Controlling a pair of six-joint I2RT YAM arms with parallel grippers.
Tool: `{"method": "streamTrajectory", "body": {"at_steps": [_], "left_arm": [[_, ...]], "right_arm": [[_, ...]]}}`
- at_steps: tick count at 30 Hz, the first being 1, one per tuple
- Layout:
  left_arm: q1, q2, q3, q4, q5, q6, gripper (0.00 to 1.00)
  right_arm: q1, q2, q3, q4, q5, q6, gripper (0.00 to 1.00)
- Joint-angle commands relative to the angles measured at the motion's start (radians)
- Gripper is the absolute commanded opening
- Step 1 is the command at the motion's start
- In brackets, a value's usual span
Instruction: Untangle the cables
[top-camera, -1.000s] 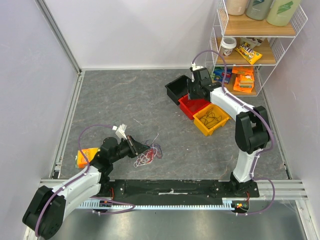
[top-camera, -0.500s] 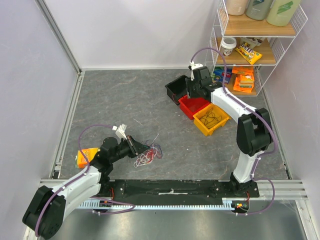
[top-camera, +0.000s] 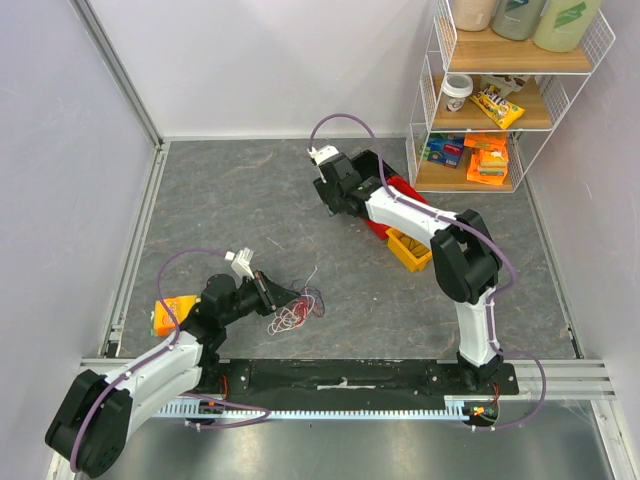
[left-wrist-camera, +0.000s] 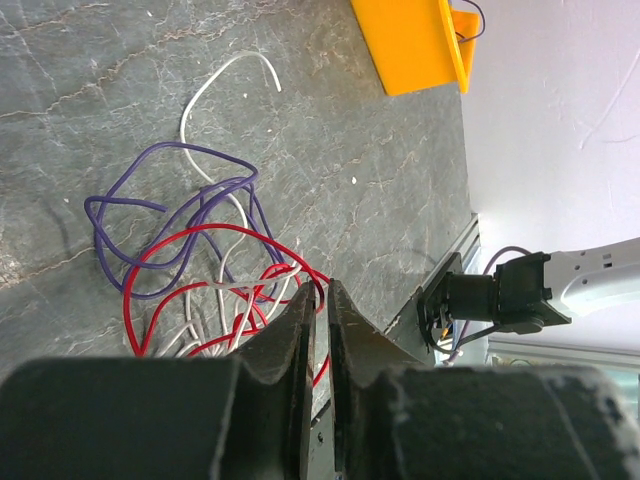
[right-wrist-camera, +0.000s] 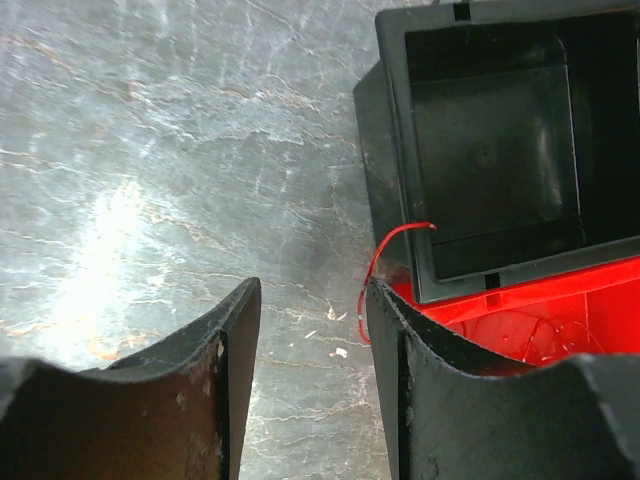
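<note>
The cables (top-camera: 297, 311) lie as a small tangle of red, white and dark purple wires on the grey floor, in front of the left arm. In the left wrist view the tangle (left-wrist-camera: 200, 255) spreads just beyond my left gripper (left-wrist-camera: 320, 292), whose jaws are nearly closed with a red strand (left-wrist-camera: 322, 372) pinched between them. My left gripper (top-camera: 283, 297) sits at the tangle's left edge. My right gripper (right-wrist-camera: 310, 290) hangs open over bare floor beside the black bin (right-wrist-camera: 385, 150). A loose red wire end (right-wrist-camera: 385, 258) curls over that bin's corner, close to the right finger, ungripped.
A red bin (right-wrist-camera: 530, 320) adjoins the black one, and a yellow bin (top-camera: 412, 252) holding dark wires lies beyond. An orange box (top-camera: 172, 314) sits by the left arm. A wire shelf rack (top-camera: 500, 95) with packets stands at the back right.
My right arm has swung left, from above the red bin to the floor left of the black bin, and its jaws have widened. The left arm and the tangle have not moved.
</note>
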Motion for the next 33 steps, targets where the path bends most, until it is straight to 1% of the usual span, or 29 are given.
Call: {"method": "streamTrajectory", "body": {"at_steps": [1, 4, 8, 10, 11, 13, 20, 22, 25, 27, 28, 31, 33], "left_arm": [[-0.004, -0.001, -0.078, 0.050, -0.012, 0.005, 0.15], [-0.004, -0.001, -0.077, 0.050, -0.012, 0.005, 0.15], [-0.004, 0.001, -0.077, 0.050, -0.012, 0.005, 0.15], [-0.002, -0.001, -0.077, 0.048, -0.012, 0.005, 0.15], [-0.002, -0.001, -0.077, 0.050, -0.012, 0.005, 0.15], [-0.002, -0.001, -0.077, 0.050, -0.010, 0.005, 0.15], [-0.002, -0.004, -0.078, 0.050, -0.010, 0.005, 0.15], [-0.002, -0.006, -0.078, 0.048, -0.010, 0.005, 0.15], [-0.002, -0.007, -0.078, 0.050, -0.010, 0.005, 0.15], [-0.002, -0.006, -0.080, 0.050, -0.010, 0.005, 0.15], [-0.002, -0.006, -0.077, 0.050, -0.010, 0.005, 0.15], [-0.001, -0.004, -0.078, 0.050, -0.010, 0.005, 0.15], [-0.004, -0.004, -0.078, 0.050, -0.010, 0.005, 0.15]], "right_arm": [[-0.007, 0.028, 0.057, -0.021, 0.112, -0.036, 0.53], [-0.006, 0.032, 0.062, -0.024, 0.123, -0.037, 0.49], [-0.006, 0.039, 0.063, -0.022, 0.127, -0.037, 0.41], [-0.006, 0.039, 0.065, -0.022, 0.129, -0.036, 0.33], [-0.004, 0.042, 0.065, -0.024, 0.134, -0.032, 0.26], [-0.006, 0.045, 0.065, -0.024, 0.134, -0.031, 0.20], [-0.006, 0.066, 0.080, -0.024, 0.134, -0.031, 0.19], [-0.004, 0.060, 0.077, -0.024, 0.137, -0.029, 0.13], [-0.006, 0.020, 0.057, -0.028, 0.144, -0.003, 0.00], [-0.017, -0.026, 0.017, -0.032, 0.141, 0.029, 0.00], [-0.029, -0.068, -0.009, -0.035, 0.131, 0.062, 0.00], [-0.121, -0.145, -0.075, -0.044, -0.050, 0.180, 0.00], [-0.184, -0.187, -0.122, -0.053, -0.127, 0.240, 0.00]]}}
